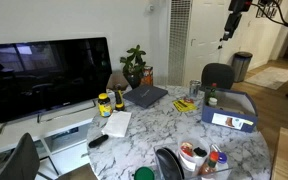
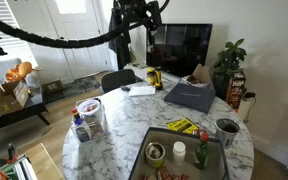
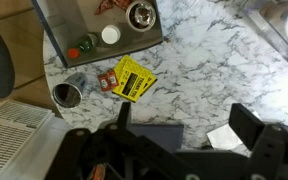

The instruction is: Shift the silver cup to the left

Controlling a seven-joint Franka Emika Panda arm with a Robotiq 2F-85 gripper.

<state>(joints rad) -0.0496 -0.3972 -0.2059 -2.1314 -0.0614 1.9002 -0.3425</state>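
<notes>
Silver cup (image 3: 67, 94) stands at the table (image 3: 214, 60) edge, just beside a yellow packet (image 3: 132, 78). My gripper (image 3: 180, 118) hangs high above, jaws apart. The approach looks not yet begun; next I must descend over the cup.

The round marble tabletop (image 2: 134, 115) carries a dark box lid, a yellow packet (image 3: 132, 78) and a grey tray (image 3: 69, 20) at its edge. The silver cup (image 3: 66, 94) stands just beside the packet, near the rim. A yellow-lidded jar (image 1: 104, 103) stands near loose papers (image 1: 115, 123).
</notes>
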